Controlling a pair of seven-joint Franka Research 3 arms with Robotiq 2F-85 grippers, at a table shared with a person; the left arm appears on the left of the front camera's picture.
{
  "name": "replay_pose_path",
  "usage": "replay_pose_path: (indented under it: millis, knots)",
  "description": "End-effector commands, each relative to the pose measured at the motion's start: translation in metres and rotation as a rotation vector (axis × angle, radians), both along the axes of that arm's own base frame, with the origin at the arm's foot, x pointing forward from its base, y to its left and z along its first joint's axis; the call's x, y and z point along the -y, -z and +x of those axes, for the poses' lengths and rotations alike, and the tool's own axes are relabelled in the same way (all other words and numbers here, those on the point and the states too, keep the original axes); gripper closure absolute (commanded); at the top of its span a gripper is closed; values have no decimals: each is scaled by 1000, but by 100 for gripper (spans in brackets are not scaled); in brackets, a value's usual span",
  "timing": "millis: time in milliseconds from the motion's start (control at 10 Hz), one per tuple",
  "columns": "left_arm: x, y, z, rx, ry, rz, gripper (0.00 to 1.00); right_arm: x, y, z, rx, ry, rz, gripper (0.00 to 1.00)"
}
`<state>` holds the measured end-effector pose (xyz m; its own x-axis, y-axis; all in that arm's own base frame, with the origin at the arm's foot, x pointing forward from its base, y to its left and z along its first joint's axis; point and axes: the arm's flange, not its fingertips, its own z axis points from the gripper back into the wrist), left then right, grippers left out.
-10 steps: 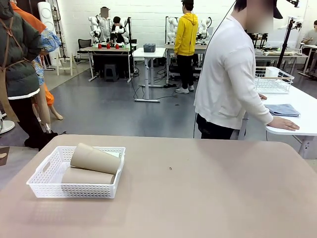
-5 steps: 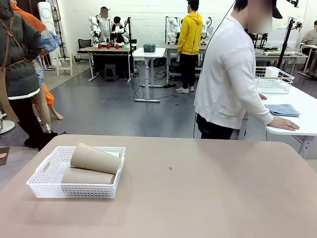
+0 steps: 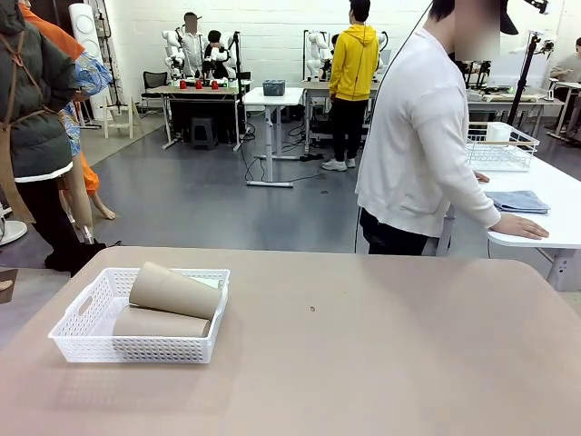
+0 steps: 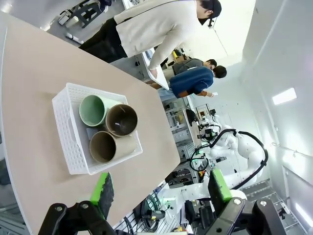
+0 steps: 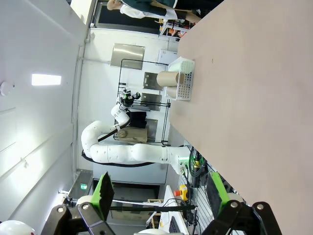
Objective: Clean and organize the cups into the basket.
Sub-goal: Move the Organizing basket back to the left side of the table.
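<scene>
**Cups lying in the white basket, both grippers wide apart above the table**

Cups, three matte handleless tapered tumblers, lie on their sides inside the shallow white lattice-sided plastic basket [image 3: 91, 331], which sits on the tan table [image 3: 381, 363] near its left side in the front view. From the front, one tan-brown cup [image 3: 172, 291] rests tilted on top of another tan-brown cup [image 3: 162, 322] that lies flat on the basket floor. The left wrist view looks into their open mouths: a pale mint green cup [image 4: 95, 110] at the back, a darker brown cup [image 4: 121, 120] touching it, and a tan cup [image 4: 105, 146] beside both, all within the basket [image 4: 68, 132] walls.

The left gripper [image 4: 161, 188] hangs well above the table with its green-padded fingers [image 4: 102, 188] spread wide, nothing between them. The right gripper [image 5: 159, 191] likewise has its fingers [image 5: 103, 191] far apart and bare; the basket [image 5: 185, 81] with the cups shows far off along the table edge in that view, with the other white arm behind it.

A person in a white sweatshirt [image 3: 418, 145] stands at the far side of the table, turned away, one hand [image 3: 519, 227] flat on a neighbouring white table beside a folded blue cloth [image 3: 517, 201] and a white wire basket [image 3: 499, 147].
</scene>
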<state>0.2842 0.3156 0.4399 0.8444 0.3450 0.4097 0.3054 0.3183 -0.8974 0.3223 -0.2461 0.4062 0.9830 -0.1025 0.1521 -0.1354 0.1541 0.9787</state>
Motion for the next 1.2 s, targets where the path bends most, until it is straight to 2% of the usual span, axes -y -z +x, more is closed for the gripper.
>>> replay_pose_path:
  millis: [0, 1100]
  knots:
    - [-1, 1, -3, 9, 3, -6, 0, 0, 0, 1, 14, -4, -3, 0]
    - [-1, 1, -3, 9, 3, -6, 0, 0, 0, 1, 14, -4, -3, 0]
